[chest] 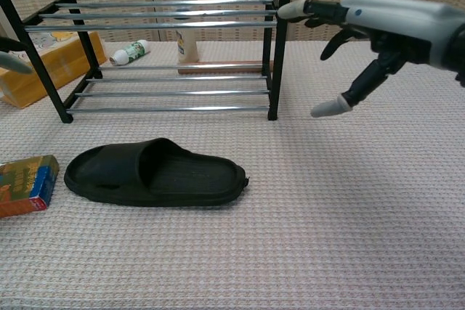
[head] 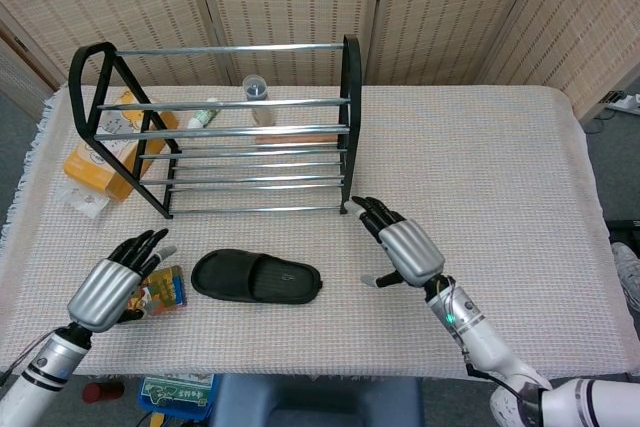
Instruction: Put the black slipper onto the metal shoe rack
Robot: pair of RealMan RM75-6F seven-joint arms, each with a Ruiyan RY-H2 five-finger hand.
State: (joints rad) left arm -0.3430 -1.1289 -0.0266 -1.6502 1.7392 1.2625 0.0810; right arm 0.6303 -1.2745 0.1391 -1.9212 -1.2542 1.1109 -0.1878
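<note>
Progress: I judge the task barely begun; the black slipper point(head: 256, 278) lies flat on the bench point(head: 500, 167), not on the metal shoe rack point(head: 215, 127), and neither hand holds it.
Left to do: I have yet to grip the slipper, lift it and set it on 1 of the rack's rails.
Slipper: it sits near the front edge of the bench, in front of the rack and apart from it, its closed toe end pointing toward the left edge.
Right hand point(head: 405, 247): empty, fingers spread apart, raised above the bench to the right of the slipper and just in front of the rack's right front leg; it touches nothing I can see.
Left hand point(head: 112, 285): near the front left corner, fingers spread and holding nothing as far as I can tell, hovering beside the small colourful box point(head: 160, 292); I cannot tell whether it touches the box.
Rack contents: no shoe on any rail.
Seen through the rails: a small white bottle point(chest: 129, 52) lying on its side, an upright bottle with a grey cap point(head: 256, 95) and a flat reddish-brown piece point(chest: 225, 67); whether they rest on the bench or on a rail I cannot tell.
Beside the rack: a yellow carton point(head: 100, 152) toward the left edge of the bench.
</note>
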